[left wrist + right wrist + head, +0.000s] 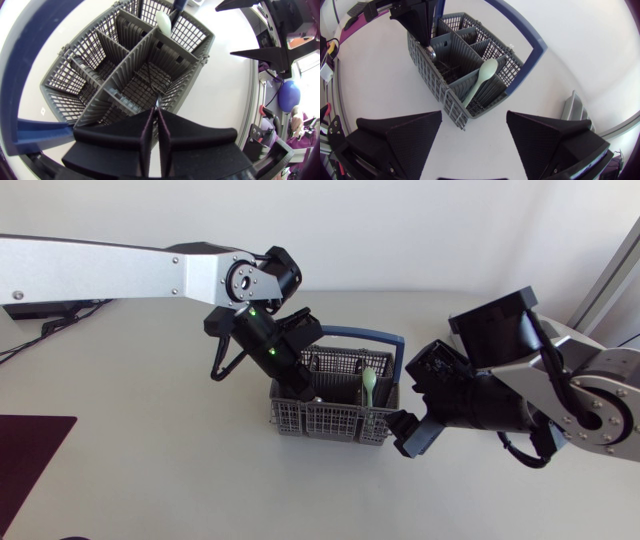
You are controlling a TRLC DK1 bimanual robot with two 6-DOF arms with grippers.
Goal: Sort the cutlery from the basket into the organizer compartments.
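Left gripper (156, 112) lowered into grey basket (320, 423), fingers pinched shut on metal utensil (431, 53), right gripper (474, 117) held wide open beside basket, nothing gripped, green spoon (482, 77) stood in end compartment

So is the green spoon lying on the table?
No, the green spoon is standing inside a compartment of the grey basket, with its bowl end sticking up above the rim.

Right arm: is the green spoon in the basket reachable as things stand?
Probably yes. The right pincer stands open outside the basket, the green spoon sticking up above the rim nearest it; the left pincer, shut on a metal utensil, is on the far side.
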